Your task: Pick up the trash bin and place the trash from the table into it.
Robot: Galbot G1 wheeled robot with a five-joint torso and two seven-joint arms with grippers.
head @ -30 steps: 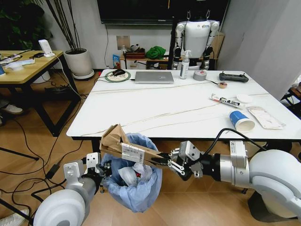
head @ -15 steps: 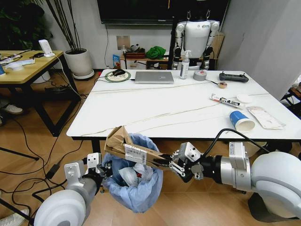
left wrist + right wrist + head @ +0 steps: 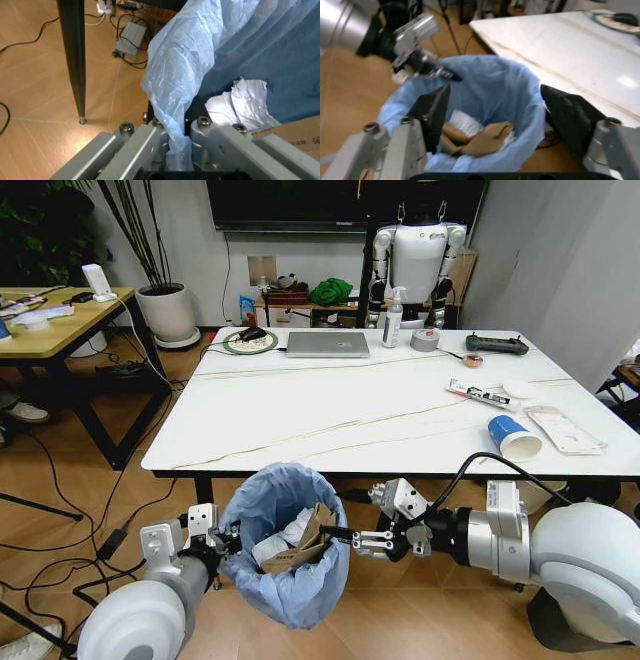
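Bin rim first, on the left: the left gripper (image 3: 215, 532) is pinched onto the edge of the trash bin (image 3: 285, 545), and the left wrist view shows the crinkly blue liner (image 3: 175, 108) squeezed between its pressed-together fingers, so the bin hangs from that pinch below the near edge of the table (image 3: 330, 420). Inside it lies torn brown cardboard (image 3: 300, 550) bearing a white printed label, the print too small to read, with white crumpled paper (image 3: 240, 105) beside it. Just right of the bin the right gripper (image 3: 365, 536) hovers at the rim with its fingers spread and nothing between them; the right wrist view looks at a slant into the bin past those open fingers (image 3: 432, 112). Farther right on the tabletop more trash waits: a blue-white paper cup (image 3: 513, 436) on its side, a flat white wrapper (image 3: 563, 428) and a long narrow packet (image 3: 482, 393) with printing I cannot make out. The main risk, as I judge it, is the hold itself: if only thin bag film is clamped, added litter could stretch or tear it, or pull the liner out so the bin drops. The cardboard also stands high in the bin and could block or bounce later pieces.
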